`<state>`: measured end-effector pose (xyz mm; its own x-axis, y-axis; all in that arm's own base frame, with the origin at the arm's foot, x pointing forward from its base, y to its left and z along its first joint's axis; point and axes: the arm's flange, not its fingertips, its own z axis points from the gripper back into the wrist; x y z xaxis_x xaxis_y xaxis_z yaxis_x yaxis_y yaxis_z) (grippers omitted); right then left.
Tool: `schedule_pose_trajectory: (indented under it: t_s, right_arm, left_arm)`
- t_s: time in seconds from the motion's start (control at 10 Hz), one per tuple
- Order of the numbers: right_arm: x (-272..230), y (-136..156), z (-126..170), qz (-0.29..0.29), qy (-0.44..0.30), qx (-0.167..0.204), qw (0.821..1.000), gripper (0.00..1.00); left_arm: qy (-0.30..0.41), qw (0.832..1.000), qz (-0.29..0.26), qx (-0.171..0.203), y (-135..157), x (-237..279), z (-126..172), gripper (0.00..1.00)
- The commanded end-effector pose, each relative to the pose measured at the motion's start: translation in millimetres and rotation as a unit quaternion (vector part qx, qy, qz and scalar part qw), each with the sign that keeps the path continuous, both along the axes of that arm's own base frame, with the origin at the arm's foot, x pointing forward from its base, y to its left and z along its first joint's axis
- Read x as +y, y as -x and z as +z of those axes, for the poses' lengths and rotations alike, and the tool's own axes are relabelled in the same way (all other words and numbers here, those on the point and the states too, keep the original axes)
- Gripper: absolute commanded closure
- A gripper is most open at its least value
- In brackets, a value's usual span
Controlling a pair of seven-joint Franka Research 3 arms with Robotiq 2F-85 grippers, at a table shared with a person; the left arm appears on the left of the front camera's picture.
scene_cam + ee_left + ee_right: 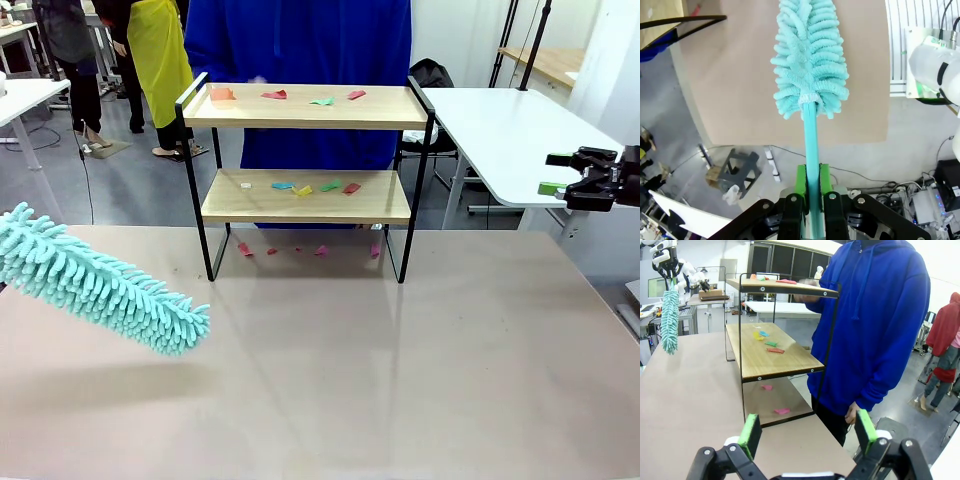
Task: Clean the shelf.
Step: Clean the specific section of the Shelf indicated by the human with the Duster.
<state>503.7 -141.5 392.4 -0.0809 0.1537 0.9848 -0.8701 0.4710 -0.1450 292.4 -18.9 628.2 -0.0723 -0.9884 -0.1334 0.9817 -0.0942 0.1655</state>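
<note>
On the left, the left gripper (pixel 810 175) was clamped on the fluffy duster (pixel 100 285). The shelf (pixel 300 118) stood in the middle, on the far side, with paper bits (pixel 300 188) on both boards. On the right, the right gripper (pixel 552 172) hung with fingers apart, holding nothing. A hard swipe could push the shelf over.

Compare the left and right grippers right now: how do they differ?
The left gripper is shut on the handle of the teal duster; the right gripper is open and empty. The left holds its duster over the brown table; the right hangs out at the right side, facing the shelf. Both have green pads, and neither touches the shelf.
</note>
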Motion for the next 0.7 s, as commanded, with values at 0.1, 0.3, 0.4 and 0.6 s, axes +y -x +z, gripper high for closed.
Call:
schedule_pose_trajectory:
  t_s: [0.1,0.3,0.4,0.6]
  right_arm:
    - [1.7,-0.4,2.5,0.001,0.0,-0.003,1.0,0.0]
    - [1.7,-0.4,2.5,0.001,0.0,-0.003,1.0,0.0]
    - [1.7,-0.4,2.5,0.001,0.0,-0.003,1.0,0.0]
    - [1.7,-0.4,2.5,0.001,0.0,-0.003,1.0,0.0]
  left_arm:
    - [-0.004,1.0,-0.005,-0.002,1.7,2.3,2.6,0.87]
    - [-0.004,1.0,-0.005,-0.002,1.7,2.3,2.6,0.87]
    - [-0.004,1.0,-0.005,-0.002,1.7,2.3,2.6,0.87]
    - [-0.004,1.0,-0.005,-0.002,1.7,2.3,2.6,0.87]
